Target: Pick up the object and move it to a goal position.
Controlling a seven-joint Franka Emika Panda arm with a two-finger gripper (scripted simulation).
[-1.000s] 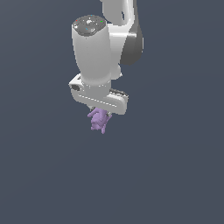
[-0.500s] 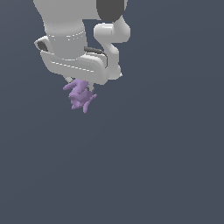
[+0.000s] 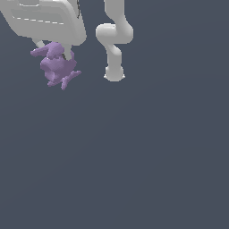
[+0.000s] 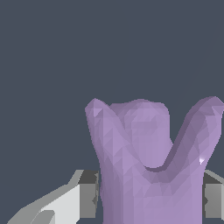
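Note:
The object (image 3: 57, 66) is a small pale purple lumpy figurine with pointed protrusions. It hangs under my white gripper (image 3: 53, 51) near the upper part of the exterior view's left, held well above the dark floor. In the wrist view the object (image 4: 148, 162) fills the space between both grey finger pads (image 4: 89, 194), which press its sides, so the gripper is shut on it. The wrist above the hand is cut off by the frame's upper edge in the exterior view.
The arm's white links and base joint (image 3: 114, 71) stand to the exterior view's right of the gripper. A plain dark grey-blue floor (image 3: 134, 161) lies all around, with no other objects in sight.
The gripper, carrying the object, has moved up and toward the exterior view's left, and looks larger in frame. The grip on the object is unchanged.

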